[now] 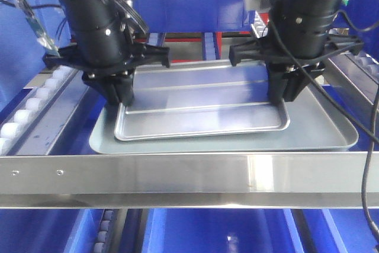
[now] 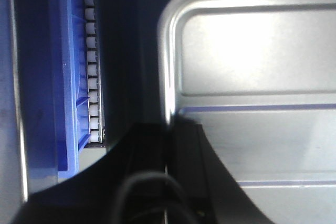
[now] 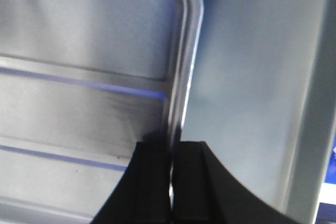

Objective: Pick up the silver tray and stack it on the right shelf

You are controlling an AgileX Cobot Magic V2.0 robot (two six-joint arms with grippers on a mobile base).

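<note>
**Both pincers grip the tray's short ends**

Your silver tray (image 1: 201,108) sits over the grey tray (image 1: 320,128) in the right shelf (image 1: 35,102), just behind the front crossbar (image 1: 189,176) and with its long axis parallel to that bar. The left pincer (image 1: 118,96) pinches its left rim and the right pincer (image 1: 287,94) its right rim. Neither arm is nearer, so move both together.
</note>
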